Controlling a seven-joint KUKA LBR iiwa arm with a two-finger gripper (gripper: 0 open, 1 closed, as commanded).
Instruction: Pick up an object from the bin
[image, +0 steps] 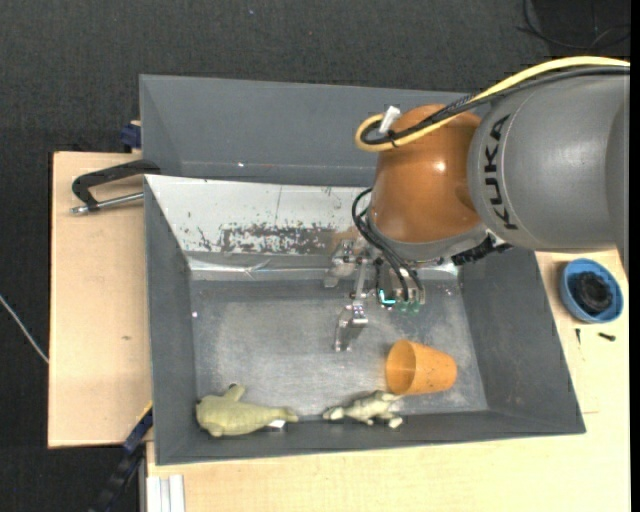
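— Camera view: where to find the tool (347, 333)?
— Under the arm's glossy, rounded orange cover (425, 180). Slim and metallic, hanging above bare floor near the middle of the grey metal bin (250, 340), clear of every loose thing.
— Spread or pressed together?
— Cannot tell from this angle.
— Nearest to it?
— An orange cup (420, 368): smooth, plastic by the look, tapered, tipped on its side with the wide mouth facing left. Lies just right of the tool and nearer the front wall, apart from it.
— And further out?
— Along the front wall, a small pale toy creature (368, 408), knobbly, with thin legs splayed. Sits just below the cup's mouth, very close to it; hard to say whether touching. Further left, well apart from the tool, a bigger pale yellow-green toy animal (235, 413), rounded and lumpy, with a tail end stretched right toward the small one.
— And the bin's surfaces?
— Dull, scuffed sheet metal across the floor, with sloped walls all round. Shinier on the back wall, speckled there with a band of dark scratch marks.
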